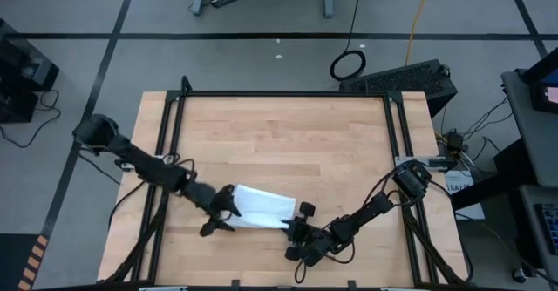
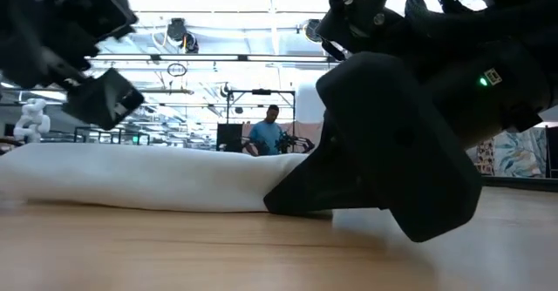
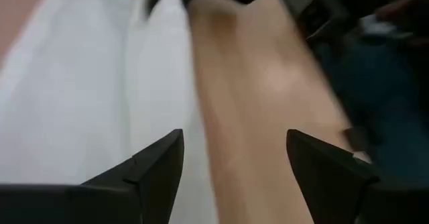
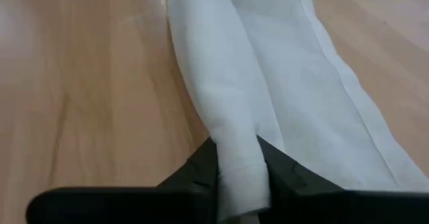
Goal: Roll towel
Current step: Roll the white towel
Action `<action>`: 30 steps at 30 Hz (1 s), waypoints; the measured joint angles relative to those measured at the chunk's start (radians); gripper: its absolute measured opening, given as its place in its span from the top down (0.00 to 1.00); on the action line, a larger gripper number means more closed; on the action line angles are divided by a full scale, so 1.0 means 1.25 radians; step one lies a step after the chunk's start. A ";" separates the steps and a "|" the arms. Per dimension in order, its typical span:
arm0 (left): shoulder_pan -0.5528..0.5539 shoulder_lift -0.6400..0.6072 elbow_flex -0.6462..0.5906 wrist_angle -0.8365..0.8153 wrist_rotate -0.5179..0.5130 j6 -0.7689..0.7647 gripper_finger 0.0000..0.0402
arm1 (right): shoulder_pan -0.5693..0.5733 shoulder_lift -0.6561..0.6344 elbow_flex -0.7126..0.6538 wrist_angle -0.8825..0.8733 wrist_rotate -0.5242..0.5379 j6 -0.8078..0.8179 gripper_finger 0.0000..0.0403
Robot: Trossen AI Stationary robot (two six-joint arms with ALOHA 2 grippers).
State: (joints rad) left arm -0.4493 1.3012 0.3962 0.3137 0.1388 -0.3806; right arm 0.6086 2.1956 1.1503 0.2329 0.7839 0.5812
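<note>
The white towel (image 1: 261,206) lies on the wooden table near its front edge. Its near long side is rolled into a thick roll (image 4: 211,70). The rest lies flat (image 4: 315,90) beside the roll. My right gripper (image 4: 240,160) is at the towel's right end (image 1: 290,226), shut on the roll's end. My left gripper (image 3: 234,150) is open at the towel's left end (image 1: 220,219), held a little above the table (image 2: 96,91). One of its fingers is over the towel's edge and the other over bare wood. My right gripper pinches the roll's right end (image 4: 240,184) between its two fingers. The fingers come in low and nearly level from the table's right, pointing along the roll. The roll lies on the table (image 2: 131,179) and stretches away from the fingers toward the left gripper.
Bare wooden tabletop (image 1: 288,143) spreads beyond the towel toward the far edge. A black metal frame (image 1: 279,93) runs along the table's edges. A person (image 2: 266,134) stands far back in the room.
</note>
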 joint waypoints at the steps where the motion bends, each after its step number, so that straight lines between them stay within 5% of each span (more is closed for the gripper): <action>1: -0.030 0.000 0.000 -0.011 -0.051 0.002 0.34 | 0.000 0.000 0.000 0.000 -0.002 0.005 0.86; 7: -0.182 0.037 0.000 -0.016 -0.349 0.022 0.32 | 0.000 -0.001 0.000 0.004 -0.019 0.026 0.86; 19: -0.274 0.179 0.002 0.028 -0.590 0.036 0.15 | 0.001 0.000 0.000 0.004 -0.026 0.040 0.86; 24: -0.267 0.210 0.004 0.121 -0.578 0.068 0.31 | 0.001 0.000 0.000 0.003 -0.027 0.014 0.86; 30: -0.246 0.210 0.005 0.124 -0.507 0.099 0.74 | 0.002 0.002 -0.001 0.028 -0.030 -0.051 0.86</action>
State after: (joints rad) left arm -0.7570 1.5642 0.4019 0.4688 -0.4945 -0.2573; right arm 0.6106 2.1975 1.1488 0.2680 0.7465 0.5178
